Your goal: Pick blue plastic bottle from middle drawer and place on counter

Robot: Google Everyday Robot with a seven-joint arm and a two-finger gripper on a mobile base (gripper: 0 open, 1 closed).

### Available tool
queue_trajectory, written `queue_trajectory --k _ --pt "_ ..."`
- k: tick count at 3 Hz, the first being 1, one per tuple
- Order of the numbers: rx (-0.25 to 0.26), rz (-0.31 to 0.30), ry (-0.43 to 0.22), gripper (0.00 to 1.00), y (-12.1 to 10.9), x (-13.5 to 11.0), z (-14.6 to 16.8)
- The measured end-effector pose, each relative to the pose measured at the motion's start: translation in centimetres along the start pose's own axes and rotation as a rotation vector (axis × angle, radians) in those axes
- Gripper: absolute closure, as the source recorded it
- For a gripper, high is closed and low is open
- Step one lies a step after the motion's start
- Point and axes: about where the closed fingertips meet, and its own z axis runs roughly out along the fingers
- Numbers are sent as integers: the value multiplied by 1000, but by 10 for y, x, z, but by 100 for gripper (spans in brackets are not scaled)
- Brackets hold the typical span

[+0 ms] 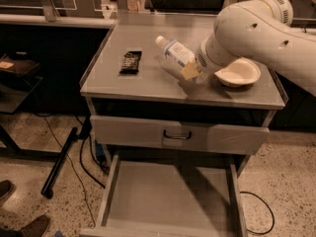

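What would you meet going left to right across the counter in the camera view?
Dark snack bar → blue plastic bottle → gripper, clamped on the bottle's base above the counter → white bowl.

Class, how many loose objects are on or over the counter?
3: dark packet left, white bowl right, blue plastic bottle between, tilted in the gripper. The arm may hide more.

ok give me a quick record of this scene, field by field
blue plastic bottle: tilted, cap toward back left, above the counter
gripper: over the counter, shut on the blue plastic bottle's lower end
middle drawer: pulled out, floor bare
bowl: on the counter, right of the gripper
dark bar: flat on the counter, left side
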Motion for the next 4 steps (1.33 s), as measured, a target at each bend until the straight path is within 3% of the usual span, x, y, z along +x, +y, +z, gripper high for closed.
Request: queue_trajectory --k 3,4 --pt "-78 20 55 100 6 -10 45" --pt "-78 20 55 73 6 -10 45"
